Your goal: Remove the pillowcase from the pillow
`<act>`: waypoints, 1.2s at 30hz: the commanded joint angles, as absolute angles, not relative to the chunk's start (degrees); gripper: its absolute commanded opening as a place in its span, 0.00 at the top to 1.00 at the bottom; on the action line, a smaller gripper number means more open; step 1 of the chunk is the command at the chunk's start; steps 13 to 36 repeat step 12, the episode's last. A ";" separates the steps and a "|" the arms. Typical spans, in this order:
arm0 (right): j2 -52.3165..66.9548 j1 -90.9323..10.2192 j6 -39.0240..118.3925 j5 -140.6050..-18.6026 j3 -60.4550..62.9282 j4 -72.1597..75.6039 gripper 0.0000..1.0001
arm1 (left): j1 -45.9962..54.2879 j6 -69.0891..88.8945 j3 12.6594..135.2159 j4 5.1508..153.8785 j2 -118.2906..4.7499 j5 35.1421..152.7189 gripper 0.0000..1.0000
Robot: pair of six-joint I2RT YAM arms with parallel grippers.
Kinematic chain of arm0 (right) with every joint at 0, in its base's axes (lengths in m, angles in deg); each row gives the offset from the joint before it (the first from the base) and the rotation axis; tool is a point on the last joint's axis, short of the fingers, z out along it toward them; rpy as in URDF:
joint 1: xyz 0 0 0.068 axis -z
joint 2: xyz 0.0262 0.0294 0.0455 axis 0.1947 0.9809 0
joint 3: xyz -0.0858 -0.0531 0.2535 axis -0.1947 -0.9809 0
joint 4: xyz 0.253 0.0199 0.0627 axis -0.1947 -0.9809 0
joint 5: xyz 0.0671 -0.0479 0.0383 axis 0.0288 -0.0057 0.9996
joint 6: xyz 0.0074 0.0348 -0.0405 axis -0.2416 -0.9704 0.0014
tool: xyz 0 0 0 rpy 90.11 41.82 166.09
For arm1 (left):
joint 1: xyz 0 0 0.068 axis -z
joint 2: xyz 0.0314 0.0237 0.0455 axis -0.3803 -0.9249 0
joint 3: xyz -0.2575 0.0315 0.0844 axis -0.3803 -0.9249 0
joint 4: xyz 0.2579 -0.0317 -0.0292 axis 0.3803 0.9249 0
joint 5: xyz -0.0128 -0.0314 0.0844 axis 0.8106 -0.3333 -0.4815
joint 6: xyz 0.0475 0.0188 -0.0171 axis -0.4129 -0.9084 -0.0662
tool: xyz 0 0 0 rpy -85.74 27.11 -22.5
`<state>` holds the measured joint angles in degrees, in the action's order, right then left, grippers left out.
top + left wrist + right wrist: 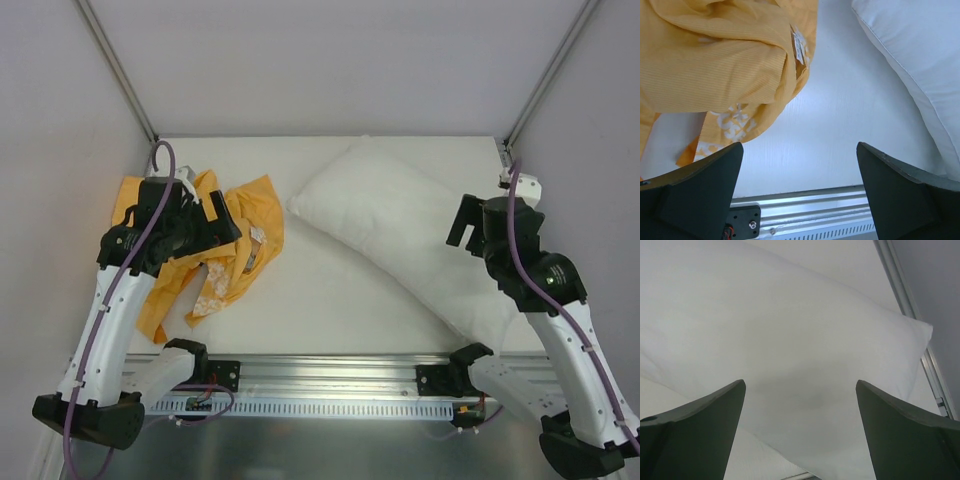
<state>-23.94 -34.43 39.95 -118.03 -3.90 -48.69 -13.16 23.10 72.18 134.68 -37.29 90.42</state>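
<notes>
The orange pillowcase [235, 250] lies crumpled on the left of the table, off the pillow, with white logos showing; it fills the upper left of the left wrist view [725, 60]. The plain white pillow [400, 225] lies bare, diagonally across the right half, and fills the right wrist view [790, 340]. Its edge shows at the left wrist view's upper right [910, 60]. My left gripper [210, 232] hangs open and empty high above the pillowcase. My right gripper [462, 222] hangs open and empty over the pillow's right part.
A metal rail [320, 370] runs along the table's near edge, also seen in the left wrist view [805, 210]. Grey walls and frame posts [115, 70] close in the back and sides. Bare white tabletop [330, 290] lies between pillowcase and pillow.
</notes>
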 commanded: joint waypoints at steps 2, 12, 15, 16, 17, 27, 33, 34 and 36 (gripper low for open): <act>-27.44 -34.17 40.35 -122.22 -4.61 -52.00 0.04 | -9.09 23.72 70.94 133.21 -35.16 92.52 0.01; -30.70 -34.17 39.12 -123.72 -6.90 -52.97 0.04 | -4.25 23.46 69.45 131.28 -33.57 92.61 0.01; -30.70 -34.17 39.12 -123.72 -6.90 -52.97 0.04 | -4.25 23.46 69.45 131.28 -33.57 92.61 0.01; -30.70 -34.17 39.12 -123.72 -6.90 -52.97 0.04 | -4.25 23.46 69.45 131.28 -33.57 92.61 0.01; -30.70 -34.17 39.12 -123.72 -6.90 -52.97 0.04 | -4.25 23.46 69.45 131.28 -33.57 92.61 0.01; -30.70 -34.17 39.12 -123.72 -6.90 -52.97 0.04 | -4.25 23.46 69.45 131.28 -33.57 92.61 0.01; -30.70 -34.17 39.12 -123.72 -6.90 -52.97 0.04 | -4.25 23.46 69.45 131.28 -33.57 92.61 0.01; -30.70 -34.17 39.12 -123.72 -6.90 -52.97 0.04 | -4.25 23.46 69.45 131.28 -33.57 92.61 0.01; -30.70 -34.17 39.12 -123.72 -6.90 -52.97 0.04 | -4.25 23.46 69.45 131.28 -33.57 92.61 0.01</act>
